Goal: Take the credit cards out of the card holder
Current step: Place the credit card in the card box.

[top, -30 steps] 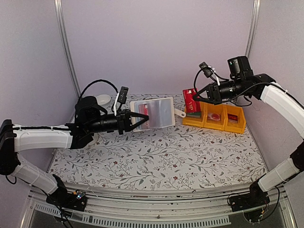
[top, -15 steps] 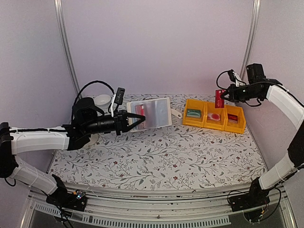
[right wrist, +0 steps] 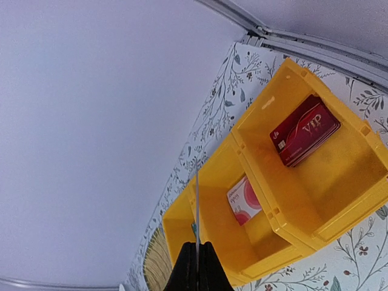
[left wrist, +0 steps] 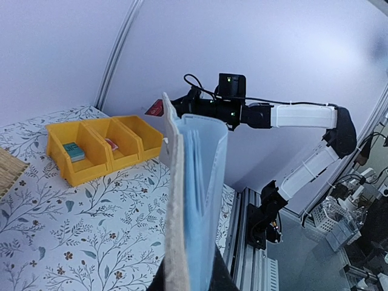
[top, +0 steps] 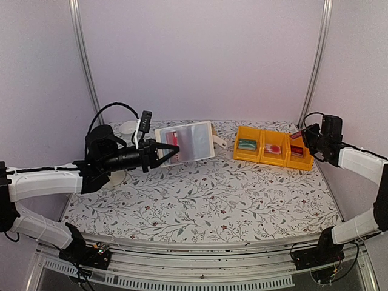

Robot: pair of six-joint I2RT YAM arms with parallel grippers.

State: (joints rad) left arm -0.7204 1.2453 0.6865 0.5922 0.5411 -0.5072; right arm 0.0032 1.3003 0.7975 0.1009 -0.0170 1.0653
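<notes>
The card holder (top: 185, 140) stands above the table (top: 206, 200), left of the bins (top: 267, 159), one flat item (top: 274, 148) in each.

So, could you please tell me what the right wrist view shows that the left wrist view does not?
Only the right wrist view: a red VIP card lying in the end compartment of the yellow bins. Only the left wrist view: the card holder, upright and edge-on, and the right arm. Both: the yellow bins, the woven mat, the floral table cover, and the red card pinched in the right gripper, edge-on from its own wrist.
</notes>
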